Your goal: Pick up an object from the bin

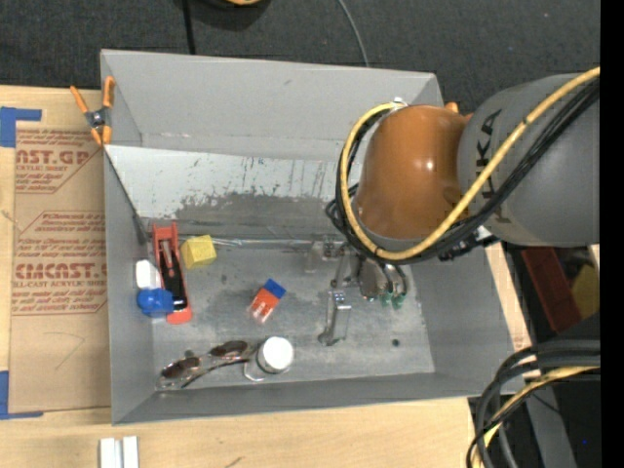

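My gripper [331,333] hangs low over the bin floor, right of the middle, under the arm's orange cover. Nearest to it on the left lies a small orange and blue block [265,300], about a hand's width away and not touching. A white round cap [276,354] rests near the front wall, below and left of the gripper. I see nothing held by the gripper.
A pair of sunglasses [205,363] lies along the front wall beside the cap. At the left wall are a yellow cube [200,252], a red and black tool [172,273] and a blue and white bottle [150,292]. The arm covers the bin's right part.
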